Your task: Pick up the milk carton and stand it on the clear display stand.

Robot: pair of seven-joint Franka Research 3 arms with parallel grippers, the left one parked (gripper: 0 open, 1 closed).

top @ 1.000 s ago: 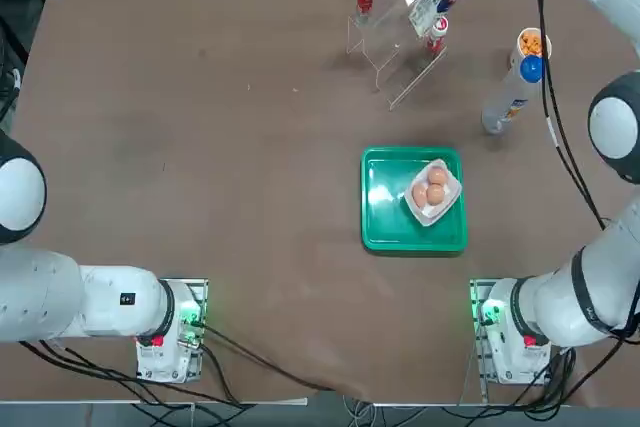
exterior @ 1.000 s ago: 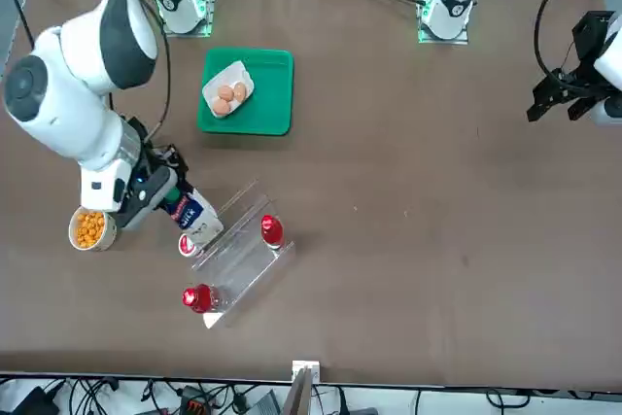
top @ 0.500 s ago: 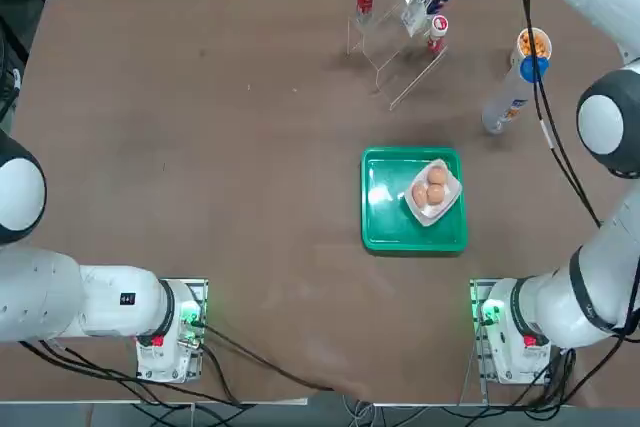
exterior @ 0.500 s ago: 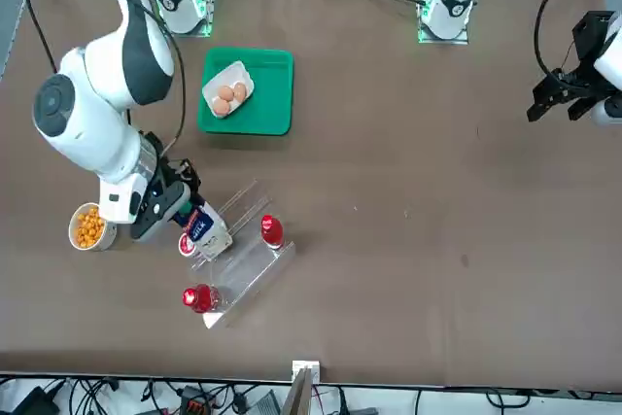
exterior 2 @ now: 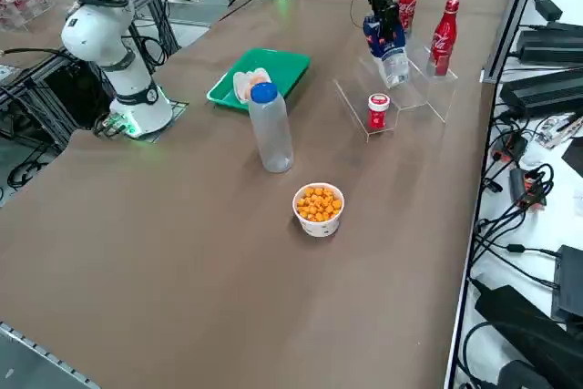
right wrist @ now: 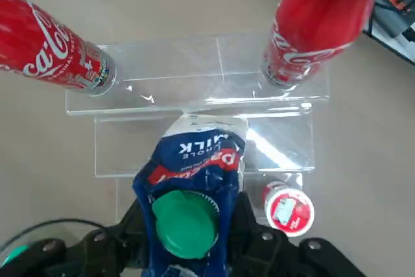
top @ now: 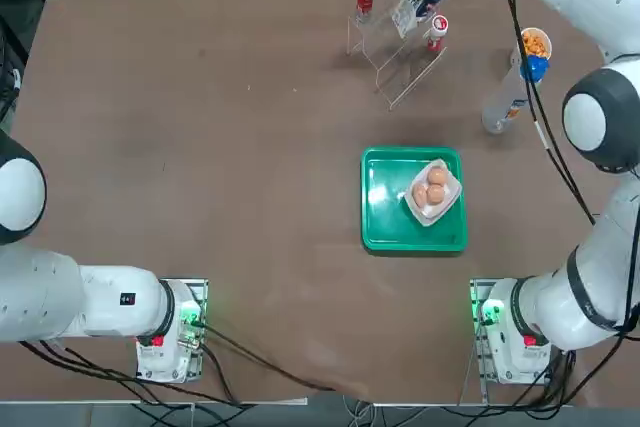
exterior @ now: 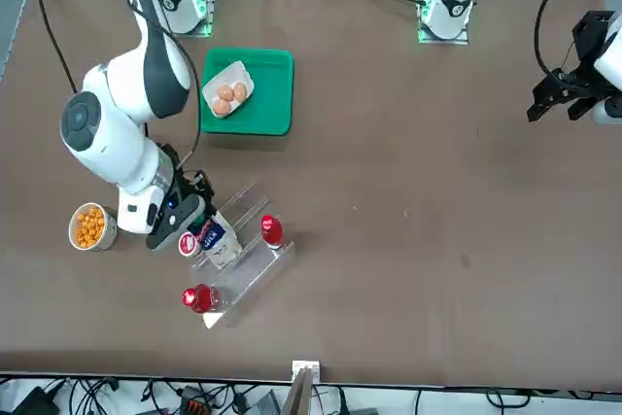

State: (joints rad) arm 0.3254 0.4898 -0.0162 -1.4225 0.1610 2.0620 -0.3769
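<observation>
A: Where is the carton [right wrist: 194, 186]?

B: In the right gripper [right wrist: 188, 241], whose fingers [right wrist: 133, 222] are clamped on its sides just below the green cap [right wrist: 185, 223]. The carton hangs over the stand [right wrist: 201, 98], above its middle step; whether its base touches the acrylic cannot be told.

A: Is it upright?

B: Roughly. The side view shows it tilted a little, cap uppermost under the gripper.

A: What else is on the stand?

B: Two red cola bottles [right wrist: 52, 53] on the top tier, one toward each end, and a small red can [right wrist: 287, 209] on the lowest step, just beside the carton.

A: And elsewhere on the surface [top: 200, 147]?

B: A green tray [top: 385, 222] holding a white dish of eggs [top: 432, 190], well apart from the stand. A tall bottle [exterior 2: 271, 129] with a blue cap stands near a cup of orange snacks [exterior 2: 319, 208].
</observation>
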